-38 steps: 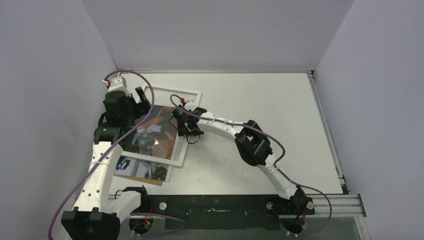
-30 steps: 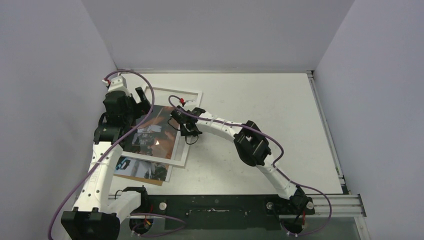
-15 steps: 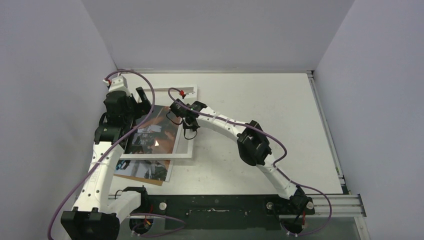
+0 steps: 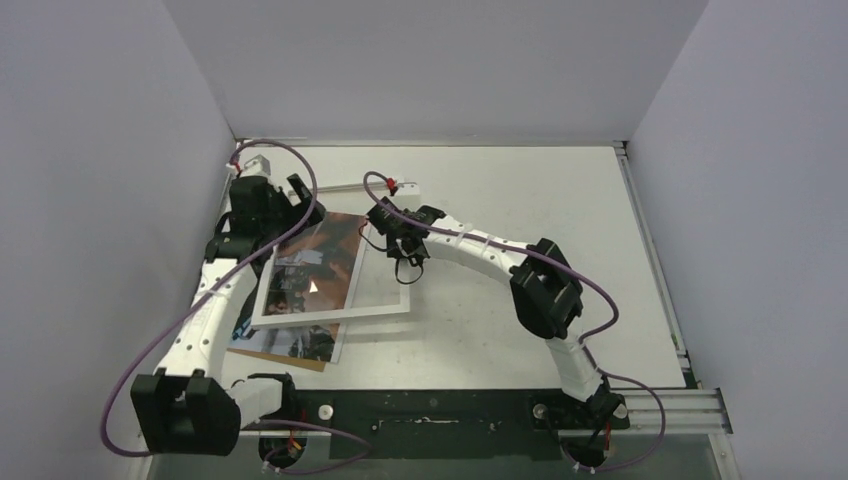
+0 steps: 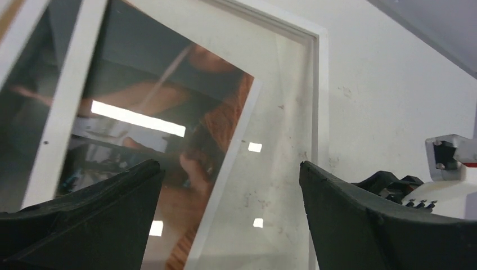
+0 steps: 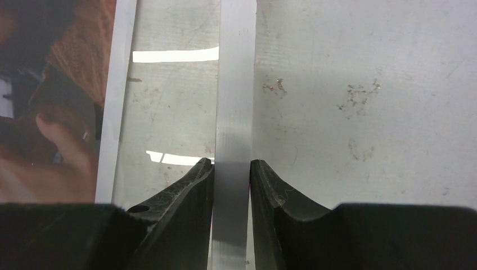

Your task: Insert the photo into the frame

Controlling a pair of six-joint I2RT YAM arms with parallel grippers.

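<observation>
The right claw [image 4: 405, 262] is clenched on the right-hand rail of the white frame [image 4: 330, 318]. In its wrist view the two black fingers [image 6: 205, 174] sit on either side of that narrow white strip and touch it, with bare table [image 6: 365, 84] off to the claw's right. The left claw [image 4: 300, 200] hangs released, jaws wide apart, above the far-left part of the frame and touches nothing. Below it lie the clear pane [image 5: 270, 140] and the photo [image 5: 169, 112] seen through the glass. The photo lies flat on the table under the pane, left of the right claw's fingers and apart from them. A strip of table shows through the glass between the print's white border and the gripped rail, and the print sits askew to the rails. A brown backing board [image 4: 300, 360] peeks out on the near side of the frame, well apart from both claws. The step in hand looks like lifting the frame up off the print. The next move probably calls for the right claw to shift the rail rightward until the frame is clear of the print, perhaps with the left claw steadying the print.
</observation>
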